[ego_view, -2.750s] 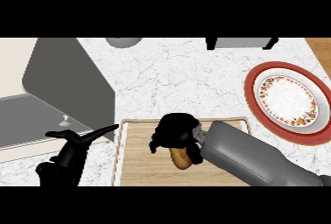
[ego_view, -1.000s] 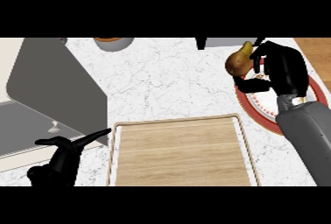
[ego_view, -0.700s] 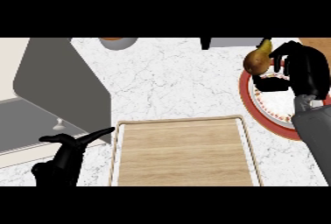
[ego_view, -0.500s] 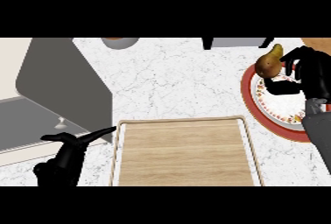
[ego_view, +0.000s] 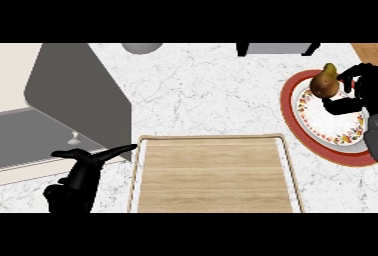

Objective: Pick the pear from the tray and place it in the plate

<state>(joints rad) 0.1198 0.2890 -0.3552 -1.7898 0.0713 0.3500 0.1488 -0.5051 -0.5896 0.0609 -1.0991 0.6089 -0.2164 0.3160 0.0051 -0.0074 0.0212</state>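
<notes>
**Step in Hand: Setting the Pear on the Plate**

The pear (ego_view: 324, 84) is sitting at the 2 o'clock area of the view, stem pointing to 12 o'clock. It is lying over the plate (ego_view: 289, 107) at the plate's 11 o'clock rim. The view is not showing whether it is touching the plate or hanging above it. The right hand (ego_view: 360, 82) is curling its fingers round the pear from the 3 o'clock side and is holding it.

Recommended procedure:
1. Shift the pear toward the plate's centre, in the 5 o'clock direction, so that it is not resting on the sloping rim.
2. Lower it until the broad base is meeting the plate.
3. Uncurl the fingers only then, and draw the hand upward. A pear is rounded and is likely to roll if released on its side near an edge.

Materials: the pear is looking smooth, brown-yellow and teardrop-shaped. The plate is round, with a red outer band, a patterned ring and a white middle. The tray (ego_view: 214, 175), at 6 o'clock, is rectangular with a pale wood grain and a raised lip. The counter (ego_view: 207, 90) is showing white veined stone.

The left hand (ego_view: 83, 167) is resting open at 8 o'clock, beside the tray.
</notes>
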